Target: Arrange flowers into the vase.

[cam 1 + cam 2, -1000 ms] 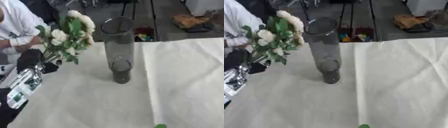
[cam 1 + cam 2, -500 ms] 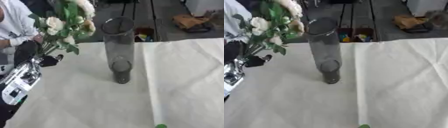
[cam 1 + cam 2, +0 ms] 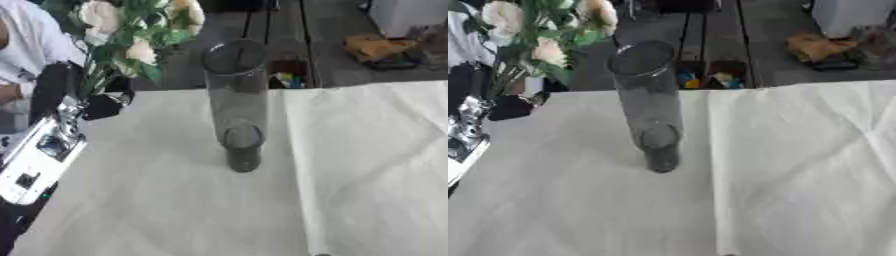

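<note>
A tall clear glass vase (image 3: 237, 105) stands upright near the middle of the white-clothed table (image 3: 350, 175). A bunch of cream roses with green leaves (image 3: 131, 30) is raised at the upper left, its blooms level with and left of the vase's rim. My left hand (image 3: 74, 92), black, is shut on the stems below the leaves, with the silver forearm (image 3: 39, 155) running down to the left edge. The right hand shows in no view.
A person in white (image 3: 31, 47) sits at the far left beyond the table. Past the table's far edge lie a dark floor, a box of small coloured items (image 3: 284, 77) and an orange bundle (image 3: 376, 47).
My left hand has lifted the flowers up and toward the vase's rim; the blooms now reach the top edge of the views. The vase has not moved.
</note>
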Motion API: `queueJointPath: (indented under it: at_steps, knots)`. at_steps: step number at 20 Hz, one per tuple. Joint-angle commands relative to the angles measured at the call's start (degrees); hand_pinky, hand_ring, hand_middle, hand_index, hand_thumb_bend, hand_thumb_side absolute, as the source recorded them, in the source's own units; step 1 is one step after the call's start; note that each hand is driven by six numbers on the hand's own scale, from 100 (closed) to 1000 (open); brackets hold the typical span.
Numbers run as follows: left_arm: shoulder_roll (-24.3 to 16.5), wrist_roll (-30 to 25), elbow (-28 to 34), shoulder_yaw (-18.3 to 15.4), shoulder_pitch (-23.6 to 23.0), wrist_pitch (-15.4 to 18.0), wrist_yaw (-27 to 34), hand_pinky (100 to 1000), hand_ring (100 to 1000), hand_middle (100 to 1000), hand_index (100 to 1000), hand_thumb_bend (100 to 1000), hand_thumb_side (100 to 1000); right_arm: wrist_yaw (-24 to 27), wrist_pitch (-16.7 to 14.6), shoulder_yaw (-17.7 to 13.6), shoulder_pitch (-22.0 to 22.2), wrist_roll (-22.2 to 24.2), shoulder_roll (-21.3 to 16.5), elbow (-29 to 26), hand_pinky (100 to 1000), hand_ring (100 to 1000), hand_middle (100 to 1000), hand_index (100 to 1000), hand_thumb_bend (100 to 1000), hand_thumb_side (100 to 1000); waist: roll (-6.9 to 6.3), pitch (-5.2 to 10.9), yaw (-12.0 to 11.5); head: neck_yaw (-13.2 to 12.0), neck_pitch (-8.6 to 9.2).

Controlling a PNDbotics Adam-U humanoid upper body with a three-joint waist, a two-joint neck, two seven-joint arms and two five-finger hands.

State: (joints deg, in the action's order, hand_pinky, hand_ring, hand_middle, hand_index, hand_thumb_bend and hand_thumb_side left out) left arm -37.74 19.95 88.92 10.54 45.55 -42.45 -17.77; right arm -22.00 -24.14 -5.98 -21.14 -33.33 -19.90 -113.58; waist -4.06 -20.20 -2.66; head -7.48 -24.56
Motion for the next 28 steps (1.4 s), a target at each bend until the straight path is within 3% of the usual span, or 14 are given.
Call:
queueJointPath:
  at_steps: [1,20,28]
  knots:
    - [-0.6,9.2,2.1,-1.7,1.7,-4.9,1.8,100,100,100,100,641,205,0.4,0.1,-0.3,-0.3,0.0,-0.5,-1.0,670,777,595,824,100,1000,0.16,1.39,0.0,-0.2,0.76]
    - [3.2,20.3,6.5,-4.2,9.7,0.4,8.0,100,100,100,100,637,171,1.0,-0.1,0.1,0.0,0.5,-0.5,-1.0,670,777,592,824,100,1000,-0.40,2.04,1.4,-1.0,0.45]
    - [4.5,26.3,5.2,-5.8,13.4,4.8,13.9,100,100,100,100,631,190,1.5,-0.1,0.5,0.2,0.8,-0.8,-1.0,670,777,591,824,100,1000,-0.95,2.40,2.1,-1.2,-0.07]
